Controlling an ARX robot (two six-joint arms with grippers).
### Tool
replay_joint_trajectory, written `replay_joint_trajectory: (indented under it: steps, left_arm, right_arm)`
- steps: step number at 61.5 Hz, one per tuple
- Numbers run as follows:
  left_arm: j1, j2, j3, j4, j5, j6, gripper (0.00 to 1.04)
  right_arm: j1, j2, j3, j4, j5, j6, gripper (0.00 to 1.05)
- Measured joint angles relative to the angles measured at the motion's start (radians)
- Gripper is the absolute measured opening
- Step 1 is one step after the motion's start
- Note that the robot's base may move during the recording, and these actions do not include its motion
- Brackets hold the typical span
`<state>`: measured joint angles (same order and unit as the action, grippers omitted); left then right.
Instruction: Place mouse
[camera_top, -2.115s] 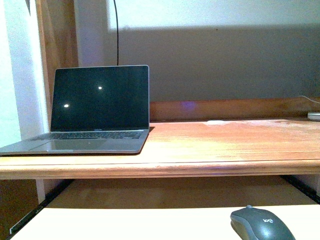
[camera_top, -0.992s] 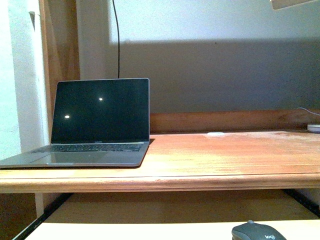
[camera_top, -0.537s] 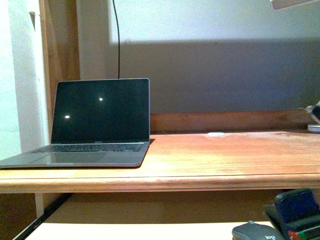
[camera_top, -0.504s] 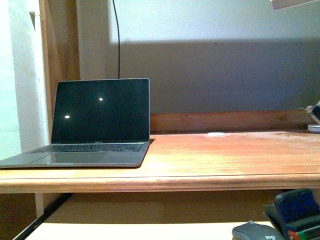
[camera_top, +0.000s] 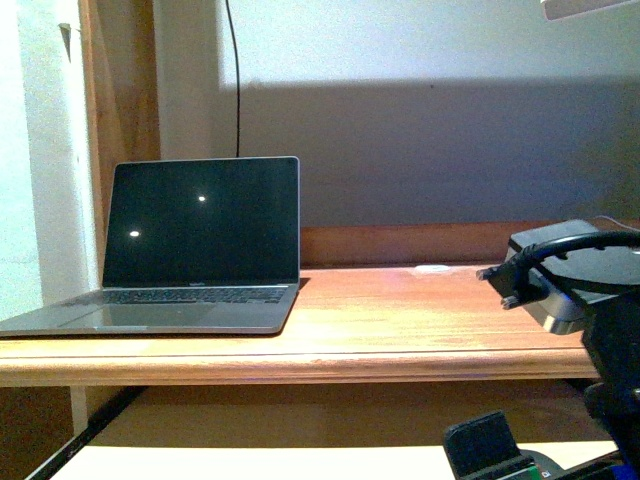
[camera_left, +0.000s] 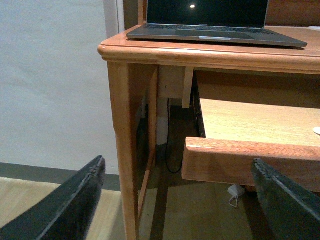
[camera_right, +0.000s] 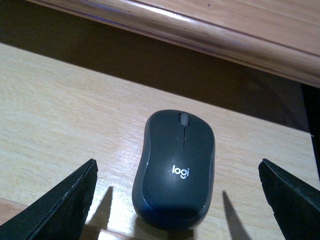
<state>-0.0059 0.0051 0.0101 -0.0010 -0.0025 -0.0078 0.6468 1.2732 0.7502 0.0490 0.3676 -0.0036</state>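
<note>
The mouse (camera_right: 175, 172) lies flat on the pale pull-out shelf (camera_right: 60, 110) just below the desk (camera_right: 210, 30), its wheel end toward the desk edge. It sits between the widely spread fingers (camera_right: 65, 205) of the right gripper (camera_right: 177, 165) and touches neither. In the front view the right arm (camera_top: 600, 330) fills the 4 o'clock corner and hides the mouse, the open laptop (camera_top: 200, 230) sits at about 9 o'clock, and the left gripper (camera_left: 177, 161), its pincer also wide, faces the desk leg (camera_left: 122, 150).
</note>
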Motion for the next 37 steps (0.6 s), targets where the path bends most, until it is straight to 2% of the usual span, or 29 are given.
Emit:
replay_joint_trajectory:
  steps: [3,37]
  left_arm:
    - [0.000,0.000,0.000,0.000,0.000,0.000,0.98]
    - [0.000,0.000,0.000,0.000,0.000,0.002,0.97]
  right_arm:
    - [0.000,0.023,0.012,-0.003,0.005,0.011,0.97]
    - [-0.027,0.167,0.069,-0.005,0.063,0.057,0.97]
